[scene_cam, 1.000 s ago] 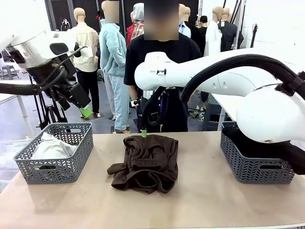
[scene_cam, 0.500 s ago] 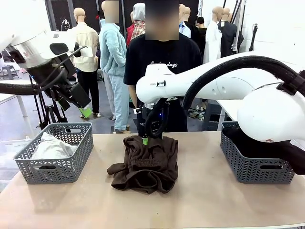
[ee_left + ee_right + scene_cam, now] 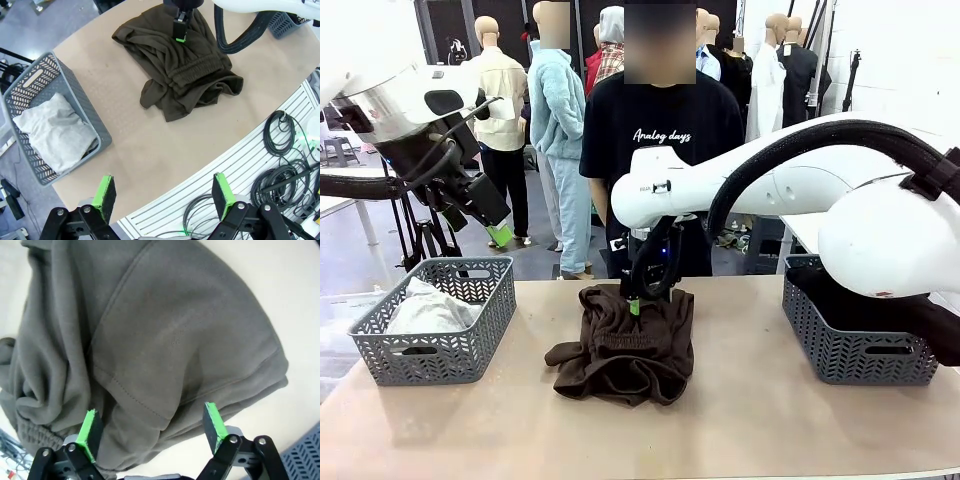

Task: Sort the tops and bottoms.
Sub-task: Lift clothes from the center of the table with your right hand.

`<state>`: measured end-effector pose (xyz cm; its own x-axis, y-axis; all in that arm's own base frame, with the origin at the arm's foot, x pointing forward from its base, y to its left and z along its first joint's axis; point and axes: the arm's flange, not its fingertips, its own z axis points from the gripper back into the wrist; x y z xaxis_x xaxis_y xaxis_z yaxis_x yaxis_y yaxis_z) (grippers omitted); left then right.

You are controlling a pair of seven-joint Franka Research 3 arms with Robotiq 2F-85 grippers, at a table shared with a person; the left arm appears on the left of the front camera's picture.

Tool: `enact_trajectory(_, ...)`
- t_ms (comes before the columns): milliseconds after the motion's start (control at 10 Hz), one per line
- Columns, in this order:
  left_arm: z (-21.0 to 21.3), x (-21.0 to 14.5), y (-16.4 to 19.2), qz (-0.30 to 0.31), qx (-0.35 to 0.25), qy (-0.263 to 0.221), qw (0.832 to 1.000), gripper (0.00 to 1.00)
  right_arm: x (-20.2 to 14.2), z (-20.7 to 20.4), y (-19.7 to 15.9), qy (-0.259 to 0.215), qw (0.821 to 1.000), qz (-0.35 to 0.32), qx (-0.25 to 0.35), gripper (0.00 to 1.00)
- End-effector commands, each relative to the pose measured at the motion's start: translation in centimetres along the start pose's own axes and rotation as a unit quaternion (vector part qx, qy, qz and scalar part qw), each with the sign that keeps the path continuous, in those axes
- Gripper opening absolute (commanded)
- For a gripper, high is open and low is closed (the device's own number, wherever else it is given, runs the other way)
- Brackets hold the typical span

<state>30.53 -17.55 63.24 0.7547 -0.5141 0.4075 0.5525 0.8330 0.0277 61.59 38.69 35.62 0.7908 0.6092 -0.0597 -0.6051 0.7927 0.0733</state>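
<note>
Lower than a second ago, the right claw [image 3: 636,303] has come down over the far edge of the brown fleece bottoms [image 3: 627,343], which lie crumpled at the middle of the table [image 3: 750,420]. Its jaws stand wide; in the right wrist view the green pads [image 3: 89,432] straddle a folded hem of the fleece, holding nothing. The right arm [image 3: 770,180] reaches in from the right across the table's centre. The left claw [image 3: 162,192] hangs high over the table's left end, jaws also wide and empty. Below it a grey basket [image 3: 435,355] holds the pale tops [image 3: 425,310]. At the table's right end a second grey basket [image 3: 850,355] holds dark bottoms [image 3: 880,310]. A person [image 3: 660,130] in a black T-shirt stands at the far side.
</note>
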Motion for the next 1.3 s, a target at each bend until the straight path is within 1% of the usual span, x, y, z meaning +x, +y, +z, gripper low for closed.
enact_trajectory(0,-0.1,-0.1,0.2,-0.001,0.008,-0.005,1.0,1.0,0.1,-1.0,0.1,-0.006,1.0,-0.009,-0.014,1.0)
enact_trajectory(200,-0.1,-0.1,0.2,-0.001,0.008,-0.005,1.0,1.0,0.7,-1.9,0.1,-0.008,1.0,-0.006,-0.014,1.0)
enact_trajectory(600,-0.1,-0.1,0.2,-0.001,0.008,-0.005,1.0,1.0,1.9,-2.3,0.2,-0.064,0.997,-0.011,-0.041,1.0)
enact_trajectory(800,-0.1,-0.1,0.2,-0.001,0.008,-0.005,1.0,1.0,2.4,-2.8,0.1,-0.049,0.998,-0.009,-0.024,1.0)
enact_trajectory(900,-0.1,-0.1,0.2,-0.001,0.008,-0.005,1.0,1.0,2.3,-2.8,0.2,-0.043,0.999,-0.009,-0.028,0.88)
enact_trajectory(1200,-0.1,-0.1,0.2,-0.001,0.008,-0.005,1.0,1.0,1.9,-2.4,0.4,-0.041,0.999,-0.015,-0.026,0.35)
